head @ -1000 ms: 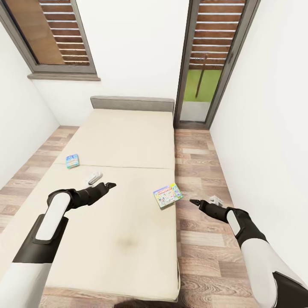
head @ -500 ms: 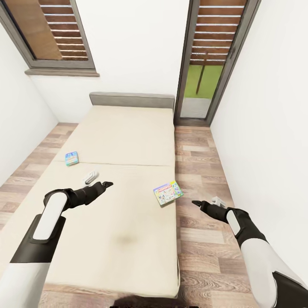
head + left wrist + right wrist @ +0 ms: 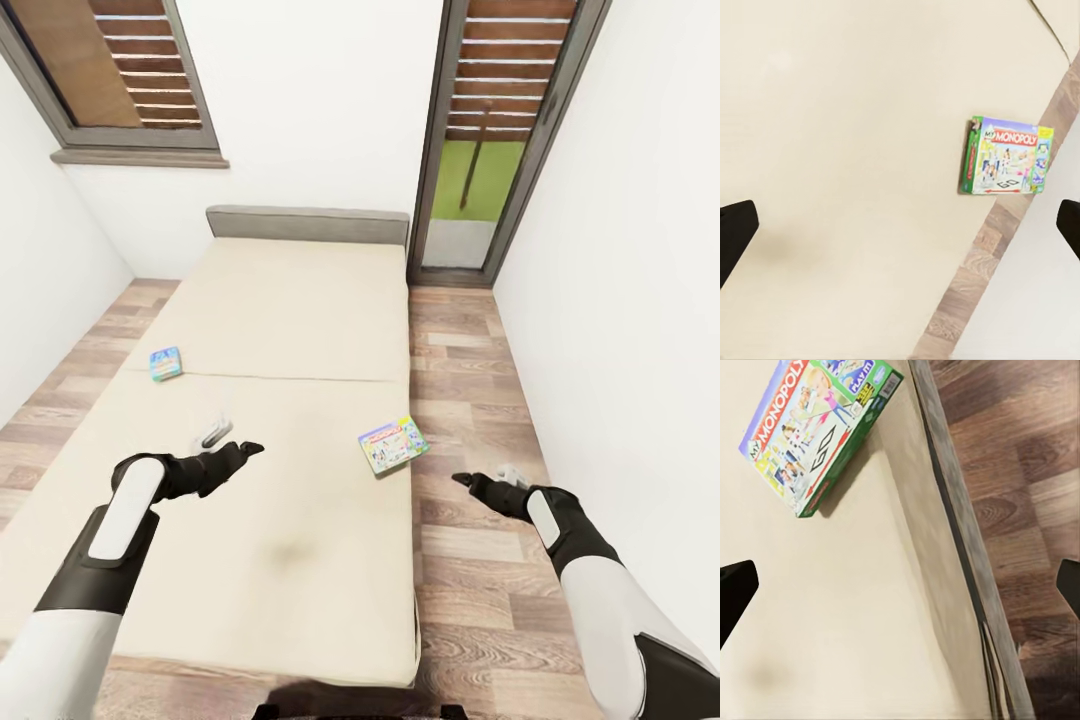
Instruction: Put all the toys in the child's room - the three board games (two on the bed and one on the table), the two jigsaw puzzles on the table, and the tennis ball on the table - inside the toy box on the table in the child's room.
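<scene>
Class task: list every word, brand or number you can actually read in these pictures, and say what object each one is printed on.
"MY MONOPOLY": on the lid of the green-edged board game lying at the edge of the bed.
"GO": on the board pictured on that same lid.
Smaller print on the yellow corner panel and the box's side: "PLAY IT" can be read, the rest is too small to read.
Blue board game: print too small and blurred to read.
</scene>
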### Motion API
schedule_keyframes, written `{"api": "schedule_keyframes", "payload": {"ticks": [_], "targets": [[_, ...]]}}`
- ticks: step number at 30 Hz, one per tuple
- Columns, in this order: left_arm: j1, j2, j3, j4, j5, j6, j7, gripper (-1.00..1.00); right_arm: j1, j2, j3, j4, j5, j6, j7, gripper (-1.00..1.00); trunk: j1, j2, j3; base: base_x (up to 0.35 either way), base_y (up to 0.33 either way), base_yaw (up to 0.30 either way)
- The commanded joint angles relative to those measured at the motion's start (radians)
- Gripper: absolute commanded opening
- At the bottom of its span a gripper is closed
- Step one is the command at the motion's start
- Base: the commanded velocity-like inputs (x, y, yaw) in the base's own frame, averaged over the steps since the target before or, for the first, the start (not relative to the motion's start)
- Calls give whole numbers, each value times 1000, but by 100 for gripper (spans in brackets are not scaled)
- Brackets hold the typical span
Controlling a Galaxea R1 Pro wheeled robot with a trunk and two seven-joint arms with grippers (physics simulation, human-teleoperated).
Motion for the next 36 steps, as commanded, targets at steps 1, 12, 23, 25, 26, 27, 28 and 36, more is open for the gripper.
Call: {"api": "schedule_keyframes", "payload": {"ticks": [1, 12, 23, 25, 26, 27, 28, 36], "targets": [[-1, 0, 1, 25, 11, 2, 10, 100, -1, 0, -3, -1, -9, 23, -6, 100, 0, -2, -3, 0, 0, 0], [-1, -17, -1, 144, 11, 3, 7, 100, -22, 5, -1, 0, -13, 138, -66, 100, 0, -2, -21, 0, 0, 0], [-1, -32, -4, 167, 11, 3, 6, 100, -33, 44, 0, 0, -14, 168, -127, 100, 0, -2, -39, 0, 0, 0], [-1, -33, -4, 168, 11, 3, 6, 100, -34, 47, 1, 0, -14, 170, -130, 100, 0, -2, -42, 0, 0, 0], [-1, -33, -4, 168, 11, 3, 6, 100, -34, 47, 1, 0, -14, 170, -130, 100, 0, -2, -44, 0, 0, 0], [-1, -34, -4, 169, 11, 3, 6, 100, -34, 50, 1, 0, -14, 171, -133, 100, 0, -2, -46, 0, 0, 0], [-1, -34, -4, 169, 11, 3, 6, 100, -34, 50, 1, 0, -14, 171, -133, 100, 0, -2, -47, 0, 0, 0], [-1, -37, -5, 162, 11, 3, 5, 100, -36, 58, 2, -1, -15, 174, -141, 100, 0, -2, -60, 0, 0, 0]]}}
